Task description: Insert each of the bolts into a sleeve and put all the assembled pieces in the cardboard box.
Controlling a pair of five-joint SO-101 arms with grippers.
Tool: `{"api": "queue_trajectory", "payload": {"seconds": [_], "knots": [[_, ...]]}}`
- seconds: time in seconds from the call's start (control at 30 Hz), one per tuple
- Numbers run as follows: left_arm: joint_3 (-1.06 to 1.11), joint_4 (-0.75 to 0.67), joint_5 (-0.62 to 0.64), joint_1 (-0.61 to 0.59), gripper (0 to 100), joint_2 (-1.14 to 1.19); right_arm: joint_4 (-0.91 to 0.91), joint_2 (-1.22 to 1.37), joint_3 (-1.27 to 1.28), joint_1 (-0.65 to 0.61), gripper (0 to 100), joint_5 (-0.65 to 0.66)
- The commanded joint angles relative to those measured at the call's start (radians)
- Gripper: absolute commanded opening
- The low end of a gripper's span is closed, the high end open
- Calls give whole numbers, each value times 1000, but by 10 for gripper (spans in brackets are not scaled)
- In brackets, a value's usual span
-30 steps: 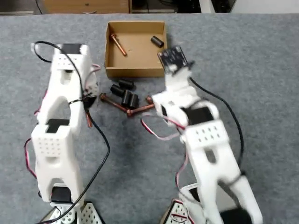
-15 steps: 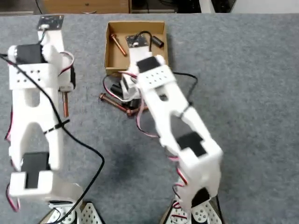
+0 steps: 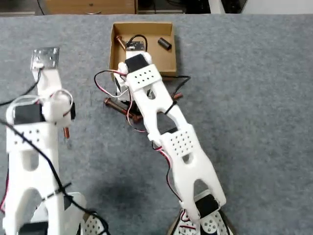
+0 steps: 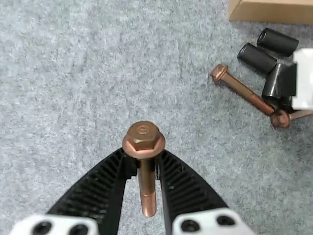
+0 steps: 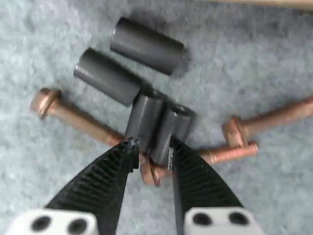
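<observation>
The grey felt counter [image 3: 254, 98] runs back to wooden furniture [image 3: 88, 6]. At left, my left claw [image 4: 145, 161] clamps a copper hex-head bolt [image 4: 143, 142]. Rightward, my right claw [image 5: 151, 146] stands narrowly parted over black cylindrical sleeves [image 5: 146, 122] among loose copper bolts [image 5: 73, 117]. Overhead, the brown cardboard box [image 3: 161, 58] holds one bolt [image 3: 119, 41] and one sleeve [image 3: 165, 43].

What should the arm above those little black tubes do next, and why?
Probably close the right gripper on the black sleeve that seems to sit between its open fingertips, then lift it. The left gripper holds a copper bolt clear of the table, and that bolt needs a sleeve to slide into.
</observation>
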Motion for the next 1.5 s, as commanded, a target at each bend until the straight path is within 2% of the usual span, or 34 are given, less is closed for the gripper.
{"api": "queue_trajectory", "payload": {"seconds": [0.0,0.27,0.7,1.0,1.47], "knots": [[44,-40,0,-11,19,-108,9,65,-139,-4,113,-15],[64,-40,0,-11,19,-156,11,205,-242,44,113,-14],[64,-41,0,-11,19,-156,40,236,-234,99,113,-8],[64,-40,0,-11,19,-156,31,239,-232,91,113,-6],[64,-41,0,-11,19,-156,-52,239,-236,15,115,28]]}}
